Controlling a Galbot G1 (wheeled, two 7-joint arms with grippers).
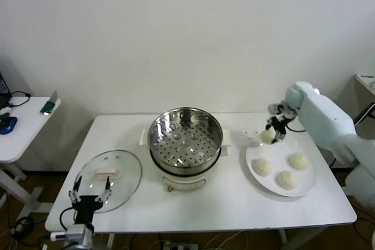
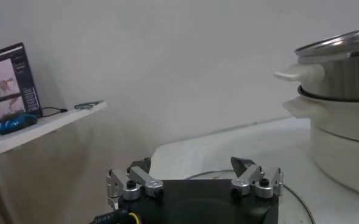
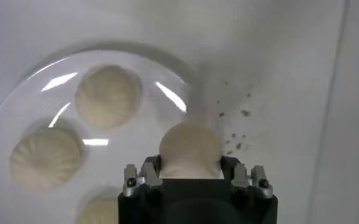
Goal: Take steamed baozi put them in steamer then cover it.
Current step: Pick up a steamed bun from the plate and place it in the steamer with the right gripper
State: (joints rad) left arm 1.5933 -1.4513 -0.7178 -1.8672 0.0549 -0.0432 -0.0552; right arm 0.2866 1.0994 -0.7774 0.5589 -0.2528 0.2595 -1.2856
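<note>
Your left gripper [image 1: 89,193] idles wide open, empty, by the cover [image 1: 109,178] set aside so the steamer [image 1: 185,139] gapes, while your right gripper [image 1: 274,133] clamps one baozi [image 3: 190,148] above the plate [image 1: 255,178] holding three.

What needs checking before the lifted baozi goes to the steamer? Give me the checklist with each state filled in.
1. Right end effector shut on the lifted baozi: ok.
2. Baozi raised above the plate: ok, it looks lifted off the plate in the head view.
3. Steamer uncovered and empty: ok, its perforated bottom shows.
4. Cover out of the way: ok, it lies on the table left of the steamer.
5. Left end effector clear of the path: ok, open near the cover at the table's front edge.
6. Three baozi left on the plate: ok.
</note>
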